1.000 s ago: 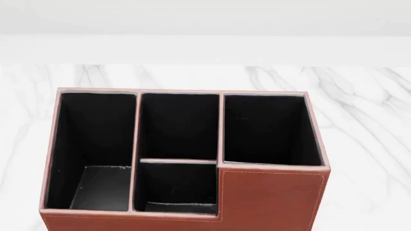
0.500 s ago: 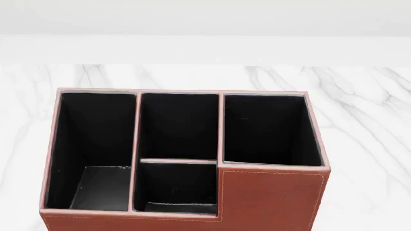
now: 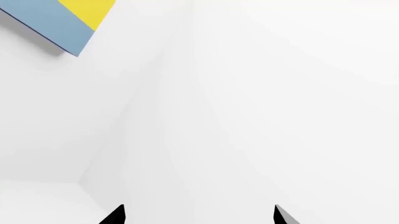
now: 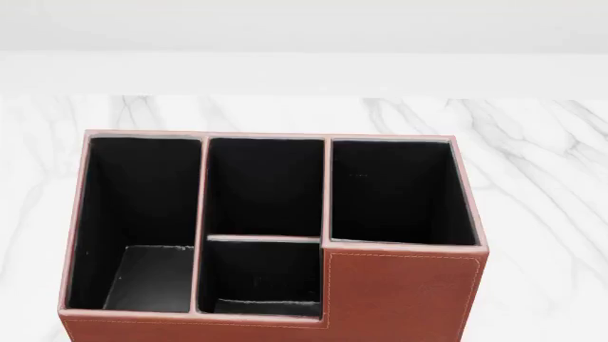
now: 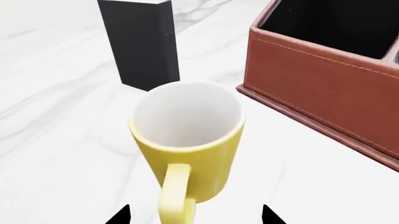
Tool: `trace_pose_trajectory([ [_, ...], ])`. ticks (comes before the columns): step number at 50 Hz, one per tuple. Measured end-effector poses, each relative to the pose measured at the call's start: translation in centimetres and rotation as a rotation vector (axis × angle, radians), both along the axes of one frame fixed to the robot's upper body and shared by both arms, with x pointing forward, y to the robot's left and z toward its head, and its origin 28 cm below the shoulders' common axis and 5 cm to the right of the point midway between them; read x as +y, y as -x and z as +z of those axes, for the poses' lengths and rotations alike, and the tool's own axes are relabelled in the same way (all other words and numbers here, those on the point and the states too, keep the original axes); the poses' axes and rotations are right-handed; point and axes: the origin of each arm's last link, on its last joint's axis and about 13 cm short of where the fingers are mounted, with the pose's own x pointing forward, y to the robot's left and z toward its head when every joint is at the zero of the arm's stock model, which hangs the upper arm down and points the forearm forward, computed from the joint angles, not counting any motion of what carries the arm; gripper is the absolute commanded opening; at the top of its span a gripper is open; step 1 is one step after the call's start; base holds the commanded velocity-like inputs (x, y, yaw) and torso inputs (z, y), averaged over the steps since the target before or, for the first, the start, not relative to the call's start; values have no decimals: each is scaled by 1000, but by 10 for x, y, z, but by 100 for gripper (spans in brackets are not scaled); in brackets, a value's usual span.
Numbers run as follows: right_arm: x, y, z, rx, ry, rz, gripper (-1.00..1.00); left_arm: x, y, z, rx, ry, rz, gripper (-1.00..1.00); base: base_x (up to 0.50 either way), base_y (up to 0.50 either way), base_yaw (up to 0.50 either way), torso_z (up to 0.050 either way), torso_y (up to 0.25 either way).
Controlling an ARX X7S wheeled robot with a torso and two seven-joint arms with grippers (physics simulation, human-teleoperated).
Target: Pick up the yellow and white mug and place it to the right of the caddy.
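Standing upright on marble table [image 5: 56, 116]: yellow and white mug [image 5: 187, 140], beside caddy [image 5: 324, 79], black book [image 5: 142, 44] behind. No legible writing. Right gripper [image 5: 194, 215] open, straddling handle; left gripper [image 3: 198, 215] open, empty.

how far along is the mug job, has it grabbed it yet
Early, by the look of it. Nothing looks done: the yellow and white mug stands upright on the marble table, beside the caddy, near a black book. In hand: the right gripper is lined up at the mug's handle, jaws open, with no grip. Left: grasp, lift, and set it to the caddy's right. The left gripper faces away, jaws apart.
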Motion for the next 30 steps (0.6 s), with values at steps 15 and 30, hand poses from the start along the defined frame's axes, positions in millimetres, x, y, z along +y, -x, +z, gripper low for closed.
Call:
trace_pose_trajectory([
  [15, 9, -9, -3, 4, -10, 23, 100, -1, -2, -1, 4, -2, -1, 100, 0, 0, 0, 0, 0],
  [30, 15, -12, -13, 39, -11, 37, -100, 0, -3, -1, 5, -3, -3, 100, 0, 0, 0, 0, 0],
])
